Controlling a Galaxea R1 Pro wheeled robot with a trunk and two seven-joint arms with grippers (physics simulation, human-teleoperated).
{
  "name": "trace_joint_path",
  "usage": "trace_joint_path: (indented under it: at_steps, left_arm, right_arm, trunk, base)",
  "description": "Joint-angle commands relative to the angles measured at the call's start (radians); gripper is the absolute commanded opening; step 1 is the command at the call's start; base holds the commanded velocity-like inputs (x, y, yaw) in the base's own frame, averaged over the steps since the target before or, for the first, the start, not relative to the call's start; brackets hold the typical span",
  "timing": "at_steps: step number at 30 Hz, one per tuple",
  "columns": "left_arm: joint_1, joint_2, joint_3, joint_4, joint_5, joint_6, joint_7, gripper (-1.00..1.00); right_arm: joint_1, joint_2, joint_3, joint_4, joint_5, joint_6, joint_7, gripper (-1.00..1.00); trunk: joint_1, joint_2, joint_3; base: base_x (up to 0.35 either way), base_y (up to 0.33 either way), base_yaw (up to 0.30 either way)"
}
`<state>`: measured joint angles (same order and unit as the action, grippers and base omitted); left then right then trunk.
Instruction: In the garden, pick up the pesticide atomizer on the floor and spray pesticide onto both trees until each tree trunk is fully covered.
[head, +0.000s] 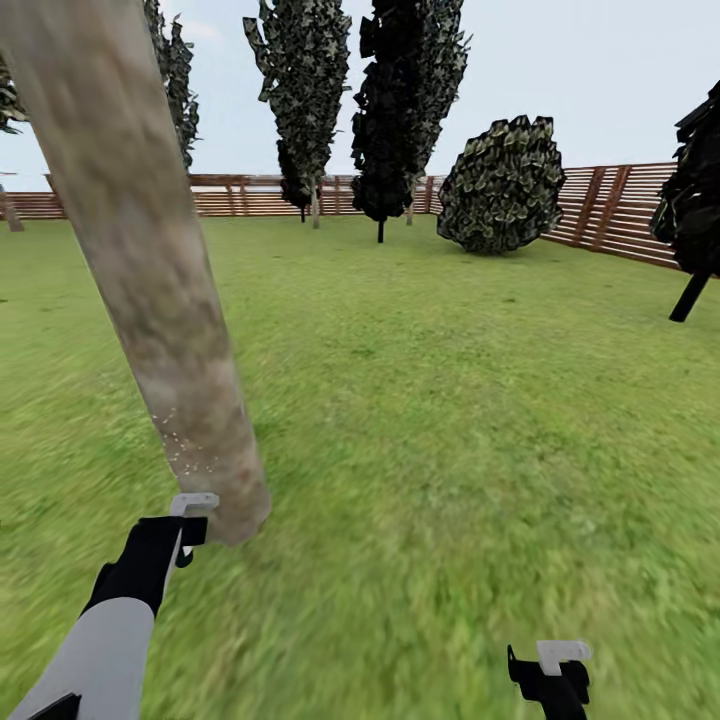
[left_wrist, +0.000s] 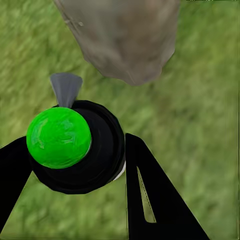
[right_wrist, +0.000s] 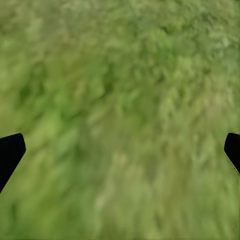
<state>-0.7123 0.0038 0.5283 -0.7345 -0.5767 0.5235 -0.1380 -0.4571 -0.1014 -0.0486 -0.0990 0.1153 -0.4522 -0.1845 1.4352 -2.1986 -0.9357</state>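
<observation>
Head view. The left gripper (head: 190, 520) sits low beside the base of the leaning tree trunk (head: 150, 270), carrying the pesticide atomizer. A patch of fine white pesticide specks (head: 180, 440) dots the lower bark; the bark above looks bare, so coverage is judged far from complete. The right gripper (head: 555, 675) hangs low over the lawn (head: 450, 400), well apart from the trunk. A slatted fence (head: 620, 210), dark narrow trees (head: 400, 100) and a round shrub (head: 503, 185) ring the open ground.

Left wrist view. The 2 black fingers (left_wrist: 150, 195) are clamped on the atomizer's round black body (left_wrist: 102, 150), with its glossy green cap (left_wrist: 59, 137) toward the camera and a grey nozzle (left_wrist: 66, 87) aimed near the trunk's foot (left_wrist: 125, 45). The bottle looks rigid, light and smooth; its curved wall could probably slip or twist, so a hold across the widest part of the body seems safest.

Right wrist view. The 2 black fingertips (right_wrist: 10, 152) stand wide apart at opposite edges, holding nothing, with blurred grass (right_wrist: 120, 110) between them. The ground appears flat and unobstructed.
</observation>
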Motion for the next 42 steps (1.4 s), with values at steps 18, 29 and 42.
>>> trace_joint_path:
  at_steps: [18,29,42]
  left_arm:
    - [-0.001,-0.002,0.006,-0.002,-0.012,0.003,-0.009,-1.0]
    - [-0.015,-0.004,-0.002,-0.017,-0.011,0.014,-0.019,-1.0]
    - [-0.152,0.01,-0.068,-0.027,-0.01,0.09,-0.029,-1.0]
  right_arm:
    - [-0.001,0.002,-0.005,0.001,0.011,-0.002,-0.004,1.0]
    - [0.0,0.0,-0.007,0.0,0.011,-0.002,-0.005,1.0]
    - [0.0,-0.001,-0.007,0.001,0.012,-0.002,-0.006,1.0]
  trunk:
    - [0.0,0.0,-0.001]
    - [0.0,0.0,-0.001]
    - [0.0,0.0,-0.001]
  base:
    - [0.101,-0.264,0.073]
    - [0.002,-0.109,0.277]
    - [0.0,0.0,0.008]
